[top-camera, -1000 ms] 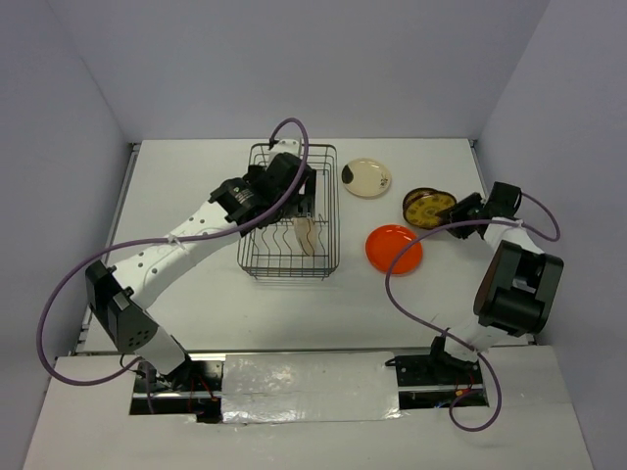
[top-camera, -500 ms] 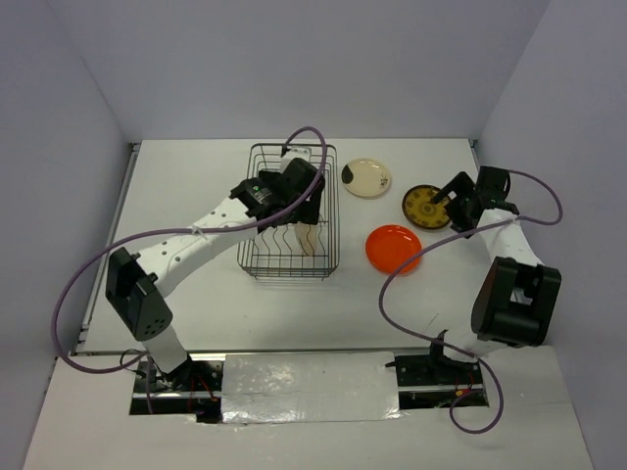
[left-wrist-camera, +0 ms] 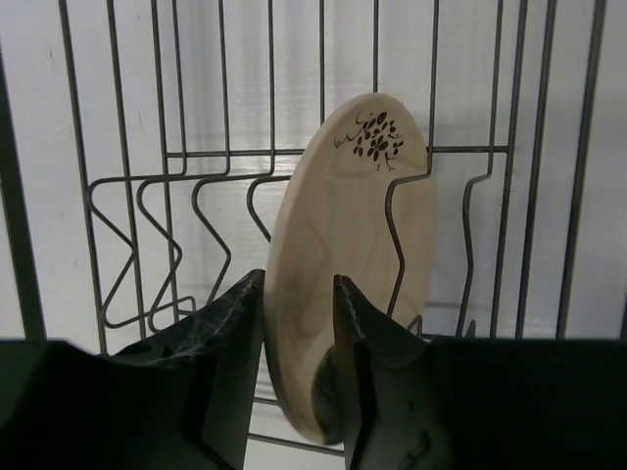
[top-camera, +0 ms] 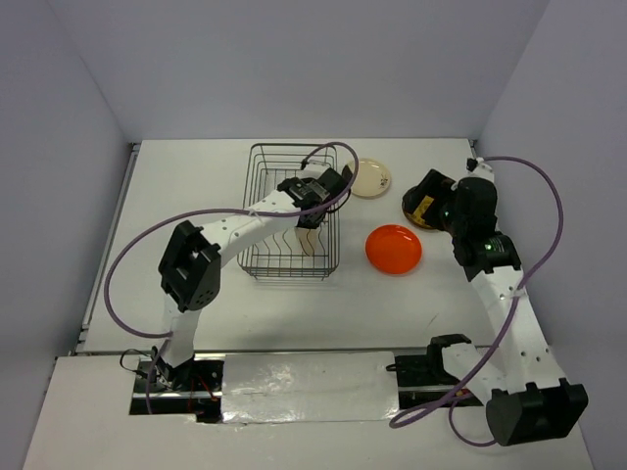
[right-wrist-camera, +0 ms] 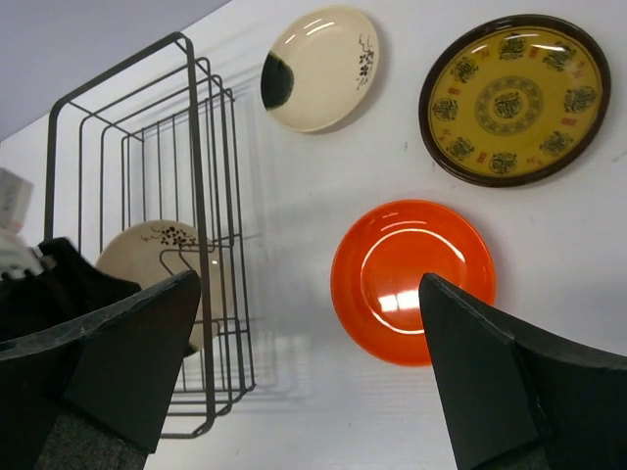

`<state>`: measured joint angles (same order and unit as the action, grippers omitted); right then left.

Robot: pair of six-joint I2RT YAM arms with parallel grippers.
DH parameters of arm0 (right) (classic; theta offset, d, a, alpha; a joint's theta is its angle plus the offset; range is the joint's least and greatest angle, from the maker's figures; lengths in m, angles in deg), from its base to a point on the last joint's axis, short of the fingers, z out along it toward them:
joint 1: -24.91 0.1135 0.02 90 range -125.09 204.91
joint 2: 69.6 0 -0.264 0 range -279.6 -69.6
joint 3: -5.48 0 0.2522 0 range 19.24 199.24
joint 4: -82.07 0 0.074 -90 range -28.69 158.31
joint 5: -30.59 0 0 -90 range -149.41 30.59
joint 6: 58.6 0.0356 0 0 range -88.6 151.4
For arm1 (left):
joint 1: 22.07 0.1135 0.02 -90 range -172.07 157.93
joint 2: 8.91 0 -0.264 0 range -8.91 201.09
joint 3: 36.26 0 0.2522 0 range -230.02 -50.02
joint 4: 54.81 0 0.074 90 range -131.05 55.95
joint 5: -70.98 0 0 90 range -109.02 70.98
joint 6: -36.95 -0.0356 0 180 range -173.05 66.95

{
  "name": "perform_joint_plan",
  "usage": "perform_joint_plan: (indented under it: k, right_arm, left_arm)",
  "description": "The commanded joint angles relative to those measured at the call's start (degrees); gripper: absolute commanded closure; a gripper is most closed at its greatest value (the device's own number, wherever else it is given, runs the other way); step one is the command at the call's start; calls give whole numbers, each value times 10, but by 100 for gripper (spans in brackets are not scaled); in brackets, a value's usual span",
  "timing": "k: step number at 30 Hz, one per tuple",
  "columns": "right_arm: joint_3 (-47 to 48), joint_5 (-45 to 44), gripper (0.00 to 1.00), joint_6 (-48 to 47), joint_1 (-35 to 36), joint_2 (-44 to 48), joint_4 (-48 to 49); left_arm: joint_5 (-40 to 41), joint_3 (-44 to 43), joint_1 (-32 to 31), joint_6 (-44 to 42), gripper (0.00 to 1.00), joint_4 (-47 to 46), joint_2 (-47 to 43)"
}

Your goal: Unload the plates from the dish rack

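The wire dish rack (top-camera: 265,211) stands mid-table, and one cream plate (left-wrist-camera: 348,255) with a dark floral sprig stands on edge between its prongs. My left gripper (left-wrist-camera: 297,279) reaches into the rack, its jaws closed on that plate's lower rim. From above, the left gripper (top-camera: 313,211) sits just over the plate (top-camera: 307,240). My right gripper (right-wrist-camera: 309,333) hangs open and empty above the table. Below it lie an orange plate (right-wrist-camera: 411,279), a dark brown and yellow plate (right-wrist-camera: 514,98) and a cream plate with a dark blotch (right-wrist-camera: 318,69).
The three unloaded plates lie flat to the right of the rack: cream (top-camera: 370,177), orange (top-camera: 394,249), and brown (top-camera: 416,211) partly under my right arm. Purple cables loop over both arms. Walls close the table at left, back and right.
My left gripper came down into the rack and closed on the standing cream plate. My right gripper released the brown plate, which now lies flat, and rose open above the table.
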<state>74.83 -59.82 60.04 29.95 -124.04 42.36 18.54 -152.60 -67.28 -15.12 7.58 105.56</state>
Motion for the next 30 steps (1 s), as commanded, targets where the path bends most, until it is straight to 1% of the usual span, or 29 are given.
perform_joint_plan:
  k: [1, 2, 4, 5, 8, 13, 16, 17, 19, 20, 21, 22, 23, 24, 25, 26, 27, 28, 29, 30]
  right_arm:
    - [5, -36, 0, -21, 8, 50, -44]
    - [9, -42, 0, -23, 9, 58, -51]
    - [21, -55, 0, -28, 9, 83, -66]
    - [24, -61, 0, -28, 9, 89, -71]
    - [33, -72, 0, -30, 8, 106, -86]
    - [20, -43, 0, -28, 9, 104, -73]
    - [2, 12, 0, -23, 9, 93, -42]
    - [-21, 82, 0, -19, 8, 93, 6]
    - [-43, 156, 0, -4, 9, 86, 61]
    - [-54, 192, 0, 6, 9, 82, 116]
    - [-68, 243, 0, 26, 10, 75, 137]
    - [-73, 266, 0, 36, 12, 62, 159]
    - [-90, 327, 0, 60, 14, 56, 225]
    - [-100, 366, 0, 78, 16, 48, 264]
    - [-111, 403, 0, 98, 15, 28, 358]
    - [-124, 432, 0, 136, 24, 16, 396]
    - [-126, 463, 0, 148, 30, 5, 423]
    - [-126, 467, 0, 155, 37, -7, 444]
    - [-118, 468, 0, 156, 47, -26, 452]
    - [-116, 472, 1, 158, 53, -35, 458]
  left_arm:
    - [14, -24, 6, 19, 56, 10, 19]
    - [14, -29, 6, 21, 70, 10, 20]
    - [18, -38, 7, 33, 83, 23, 20]
    - [25, -41, 7, 38, 93, 31, 19]
    - [50, -54, 5, 55, 100, 60, 5]
    - [88, -74, 1, 81, 100, 99, -43]
    - [99, -93, -2, 88, 100, 117, -75]
    - [103, -97, -4, 90, 100, 118, -96]
    - [123, -101, -10, 94, 100, 118, -120]
    - [126, -97, -13, 91, 100, 99, -147]
    - [126, -80, -15, 87, 100, 84, -163]
    - [115, -65, -16, 68, 100, 63, -196]
    - [104, -50, -15, 62, 100, 24, -214]
    - [89, -14, -15, 55, 100, 2, -231]
    - [34, 9, -15, 27, 100, -30, -271]
    - [0, 35, -15, 15, 100, -67, -292]
    - [-33, 88, -14, 6, 100, -140, -312]
    - [-70, 116, -12, -7, 100, -179, -353]
    - [-140, 166, -9, -6, 100, -214, -372]
    - [-174, 191, -3, -3, 100, -280, -387]
